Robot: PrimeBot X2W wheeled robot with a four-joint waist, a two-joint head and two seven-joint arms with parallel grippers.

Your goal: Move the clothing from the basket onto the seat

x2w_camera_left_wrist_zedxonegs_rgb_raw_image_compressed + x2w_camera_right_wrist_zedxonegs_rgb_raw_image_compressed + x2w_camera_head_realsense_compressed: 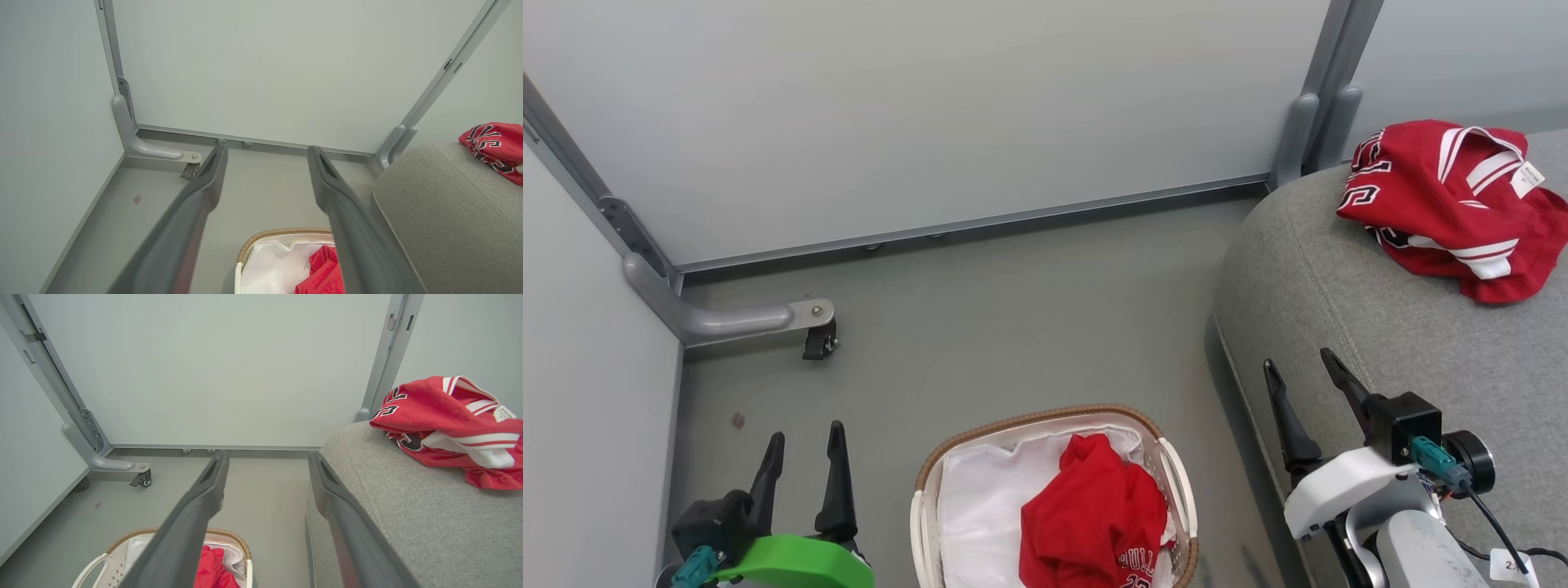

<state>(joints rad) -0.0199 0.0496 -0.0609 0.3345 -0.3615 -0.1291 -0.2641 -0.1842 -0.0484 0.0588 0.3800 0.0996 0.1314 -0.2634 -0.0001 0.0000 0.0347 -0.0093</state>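
Grey floor (1013, 310): smooth, closed in by pale panels (931, 122) far and left.
Directly on it:
- basket (1045, 418), near centre, upright
- seat (1380, 351), right, just beside basket, narrow floor gap between
- panel foot with caster (818, 339), far left, well apart from basket
- small reddish spot (738, 420), near left panel

Seat carries crumpled red jersey (1445, 204), far right, fully on cushion.
Basket carries white liner (980, 506); second red jersey (1094, 514) bunched on liner, right half.
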